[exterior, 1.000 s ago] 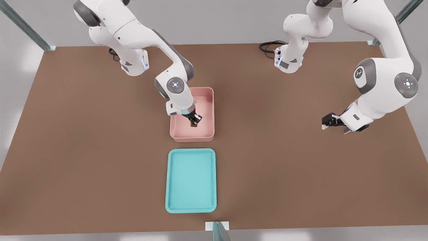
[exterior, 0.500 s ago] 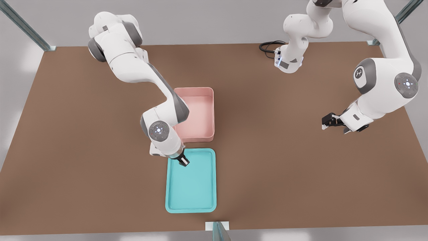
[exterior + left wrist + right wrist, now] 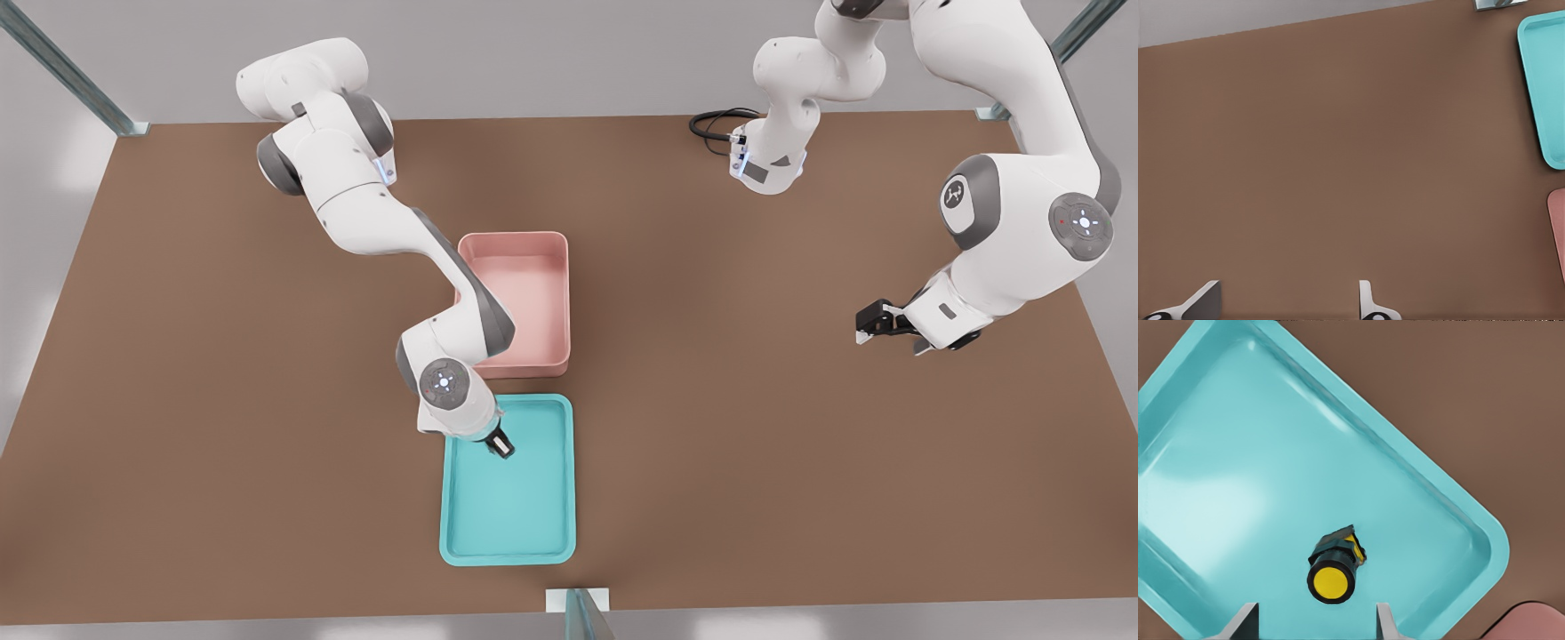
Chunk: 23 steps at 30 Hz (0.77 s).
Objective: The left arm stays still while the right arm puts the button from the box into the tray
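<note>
The tiny push-button with a round yellow top on a dark body [image 3: 1332, 572] lies on the floor of the shallow teal rectangular tray [image 3: 458, 556], toward the end closest to the pink plastic bin [image 3: 558, 293], which looks empty. The right arm's black two-finger gripper [image 3: 500, 444] hangs over it, fingers [image 3: 1245, 621] spread apart and touching nothing. The placing looks done; only pulling away seems left.
</note>
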### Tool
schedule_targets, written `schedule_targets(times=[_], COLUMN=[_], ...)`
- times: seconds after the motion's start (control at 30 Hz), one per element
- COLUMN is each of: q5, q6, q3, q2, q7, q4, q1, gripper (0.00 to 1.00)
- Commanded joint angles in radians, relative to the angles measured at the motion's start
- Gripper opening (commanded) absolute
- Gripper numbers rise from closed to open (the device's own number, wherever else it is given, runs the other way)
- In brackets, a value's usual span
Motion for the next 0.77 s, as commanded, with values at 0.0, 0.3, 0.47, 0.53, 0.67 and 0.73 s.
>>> schedule_targets(times=[0.0, 0.3, 0.47, 0.53, 0.67, 0.73], q5=[-0.001, 0.069, 0.121, 0.118, 0.118, 0.111], q6=[0.003, -0.443, -0.179, -0.179, -0.187, -0.191], q3=[-0.003, -0.307, -0.299, -0.292, -0.285, -0.284], q2=[-0.010, -0.569, -0.789, -0.787, -0.779, -0.779], q7=[-0.004, -1.506, -1.411, -1.388, -1.399, -1.405], q4=[0.001, -0.341, -0.752, -0.749, -0.731, -0.731], q1=[-0.002, -0.294, -0.315, -0.311, -0.313, -0.313], gripper=[1.00, 1.00, 1.00, 1.00, 1.00, 1.00])
